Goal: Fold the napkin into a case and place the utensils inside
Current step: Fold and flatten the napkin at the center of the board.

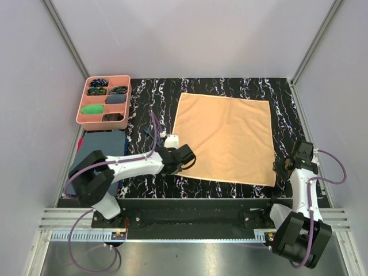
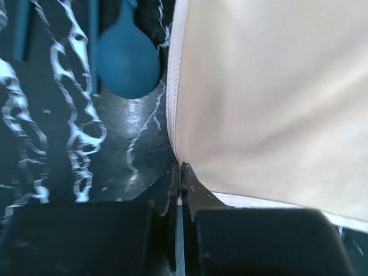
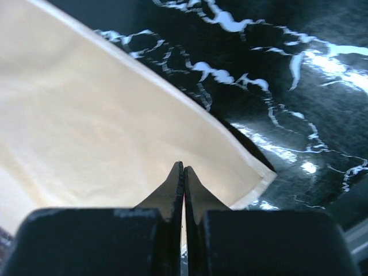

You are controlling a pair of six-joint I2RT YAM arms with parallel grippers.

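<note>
The napkin (image 1: 224,138) lies spread flat on the counter (image 1: 141,98); the left hand (image 2: 181,167) is clamped shut on its near-left corner, the right hand (image 3: 183,167) closed tight, tips just above the near-right corner, holding nothing

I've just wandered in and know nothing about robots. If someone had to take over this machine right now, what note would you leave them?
Left gripper: shut on the near-left corner of the shiny peach-orange fabric napkin.
Right gripper: shut, holding nothing, above the napkin just in from its near-right corner.
Napkin: spread flat and unfolded on the black marbled table.
Slim dark blue plastic utensils: loose on the table just left of the napkin, spoon bowl nearest its edge.
Done: near-left corner taken.
Left: every fold of the case, then putting the utensils inside.
</note>
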